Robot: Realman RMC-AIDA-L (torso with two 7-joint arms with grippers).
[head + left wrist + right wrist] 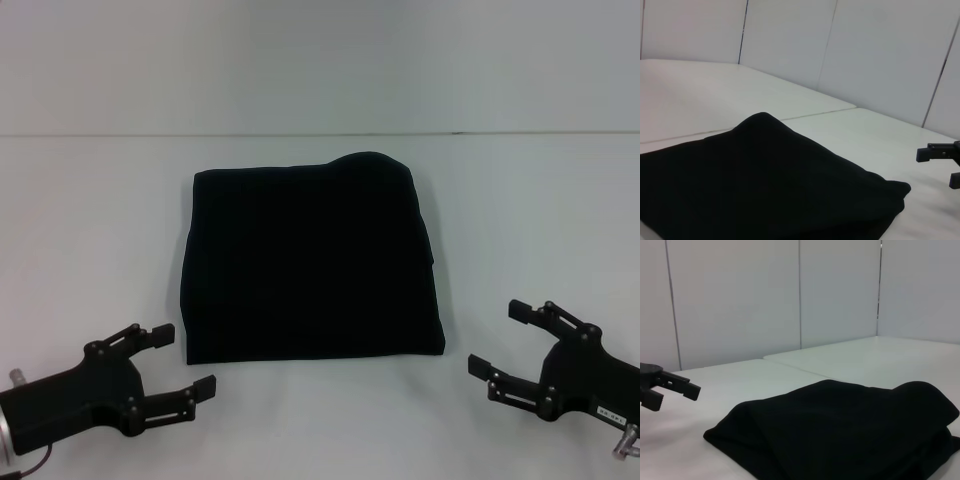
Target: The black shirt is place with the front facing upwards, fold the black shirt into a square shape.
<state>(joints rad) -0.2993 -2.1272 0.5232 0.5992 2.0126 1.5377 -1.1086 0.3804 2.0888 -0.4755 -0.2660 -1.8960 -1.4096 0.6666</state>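
Note:
The black shirt (312,265) lies folded into a roughly square all-black slab in the middle of the white table; no print or label shows. It also shows in the left wrist view (765,185) and in the right wrist view (840,430). My left gripper (182,360) is open and empty, near the table's front left, just off the slab's near left corner. My right gripper (498,340) is open and empty at the front right, a little away from the slab's near right corner.
The white table (520,200) spreads all round the shirt, with a seam line across its far part. White wall panels (765,295) stand behind it. The right gripper's fingers (940,152) show in the left wrist view, the left gripper's fingers (675,385) in the right wrist view.

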